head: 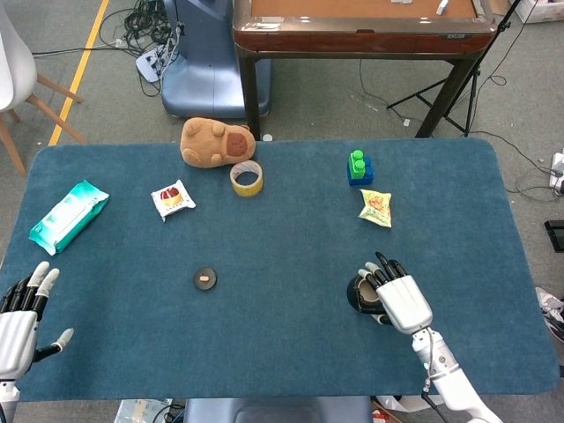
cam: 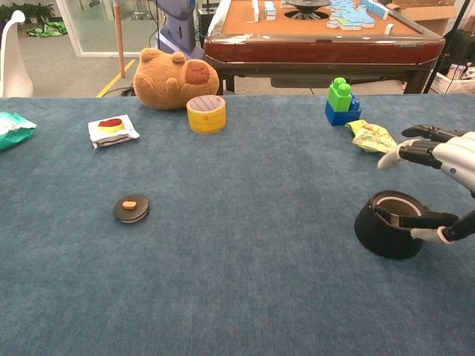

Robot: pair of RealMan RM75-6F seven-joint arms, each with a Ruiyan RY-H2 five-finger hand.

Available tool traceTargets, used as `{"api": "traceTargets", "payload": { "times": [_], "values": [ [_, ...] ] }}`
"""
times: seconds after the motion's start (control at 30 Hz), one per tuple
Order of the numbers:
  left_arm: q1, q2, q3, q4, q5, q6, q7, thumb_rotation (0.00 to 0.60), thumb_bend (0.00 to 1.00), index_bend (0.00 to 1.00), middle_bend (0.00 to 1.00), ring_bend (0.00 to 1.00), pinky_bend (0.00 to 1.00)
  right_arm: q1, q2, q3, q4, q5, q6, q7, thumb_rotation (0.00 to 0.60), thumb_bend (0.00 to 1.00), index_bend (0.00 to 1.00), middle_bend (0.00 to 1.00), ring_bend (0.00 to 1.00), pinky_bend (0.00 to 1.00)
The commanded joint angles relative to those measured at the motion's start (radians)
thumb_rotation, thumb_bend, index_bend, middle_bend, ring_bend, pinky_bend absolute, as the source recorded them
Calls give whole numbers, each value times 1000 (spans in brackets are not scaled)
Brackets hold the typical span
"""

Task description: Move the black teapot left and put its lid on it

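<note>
- Squat black round teapot (cam: 387,226), lidless, stands on the blue felt tabletop (head: 282,344), about midway between front and back edges, right of centre.
- White-backed right hand (head: 398,297) lies over the pot's right side; one finger (cam: 427,234) rests along the rim by the handle, the others (cam: 415,152) spread above. Firm grip or mere touch: cannot tell.
- Small flat black lid with an orange knob (cam: 130,207) lies well left of the pot, on the cloth.
- Left hand (head: 19,315) at the front left corner, fingers apart, holding nothing.
- Far half of the table: yellow crinkled snack packet (cam: 372,136), green-and-blue toy bricks (cam: 340,101), yellow tape roll (cam: 205,113), brown plush animal (cam: 174,77), white wrapped pastry (cam: 112,130), teal wipes pack (head: 68,215).
</note>
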Motion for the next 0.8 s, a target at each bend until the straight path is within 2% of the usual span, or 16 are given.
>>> {"api": "traceTargets", "payload": {
  "times": [0.03, 0.17, 0.43, 0.6, 0.67, 0.8],
  "values": [
    [-1, 1, -1, -2, 0, -2, 2, 600, 198, 25, 0, 0, 61, 9, 20, 14, -26, 17, -2, 12, 600, 165, 261, 254, 81, 203],
    [-4, 1, -1, -4, -1, -8, 5, 600, 199, 25, 0, 0, 61, 18, 41, 30, -50, 47, -10, 26, 600, 246, 287, 286, 105, 205],
    [-6, 3, -2, -5, -6, -14, 7, 600, 198, 25, 0, 0, 61, 31, 47, 36, -48, 124, -56, 45, 600, 339, 516, 368, 171, 214],
    [-7, 5, -1, -9, -5, -16, 8, 600, 198, 25, 0, 0, 60, 41, 41, 35, -37, 142, -68, 64, 600, 464, 634, 393, 187, 214],
    [-6, 5, -1, -9, -6, -14, 9, 600, 198, 25, 0, 0, 61, 44, 42, 34, -35, 141, -65, 67, 600, 502, 650, 395, 189, 214],
    [-5, 6, 0, -9, -6, -13, 8, 600, 198, 25, 0, 0, 61, 48, 41, 32, -32, 140, -60, 75, 600, 508, 659, 395, 189, 214]
  ]
}}
